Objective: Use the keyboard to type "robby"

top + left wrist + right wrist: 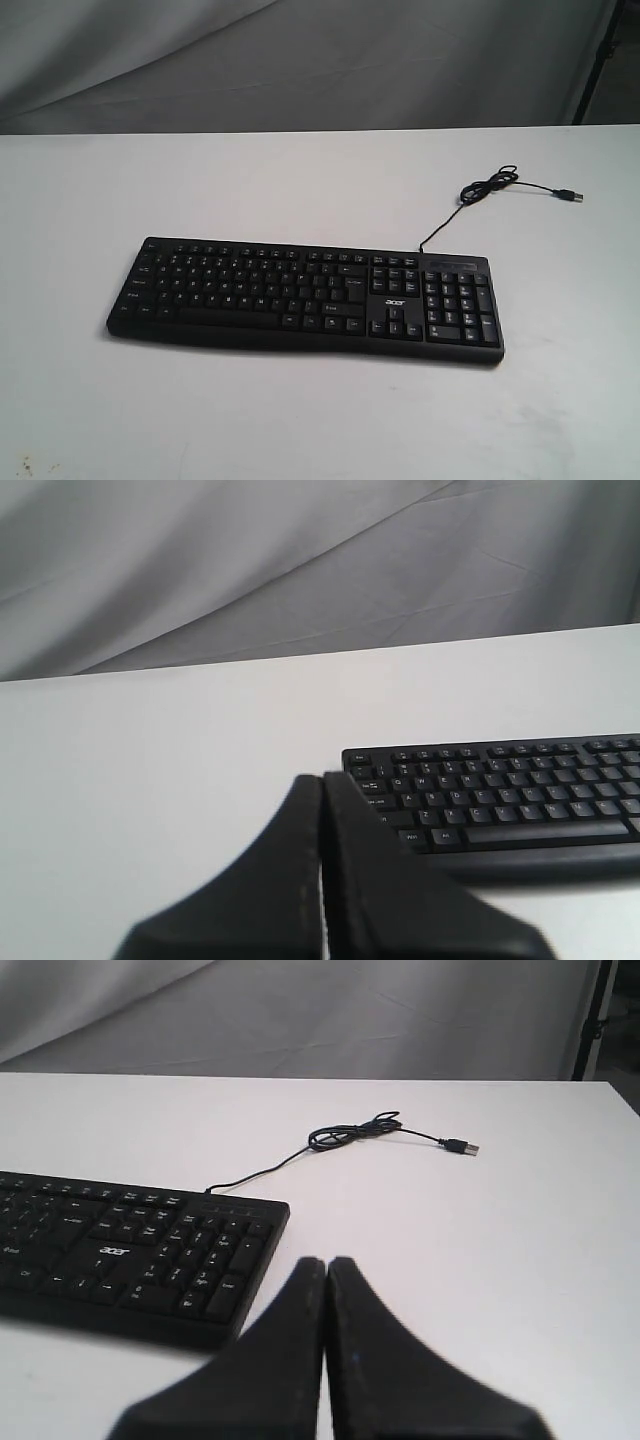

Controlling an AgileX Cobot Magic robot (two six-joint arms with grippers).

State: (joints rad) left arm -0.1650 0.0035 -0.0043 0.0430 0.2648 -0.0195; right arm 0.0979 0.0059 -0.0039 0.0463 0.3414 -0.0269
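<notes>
The black keyboard [305,296] with its white "acer" logo lies flat in the middle of the white table [300,420]. Neither arm shows in the exterior view. In the left wrist view my left gripper [322,778] is shut with nothing in it, short of the keyboard's [510,795] left end. The right wrist view shows my right gripper [327,1262] shut and empty, just off the number-pad end of the keyboard [130,1255]. Both grippers are clear of the keys.
The thin black USB cable [490,186] runs from the keyboard's back edge to a loose coil and plug [571,195] at the back right. A grey cloth [300,60] hangs behind the table. A dark stand [603,55] is at the far right.
</notes>
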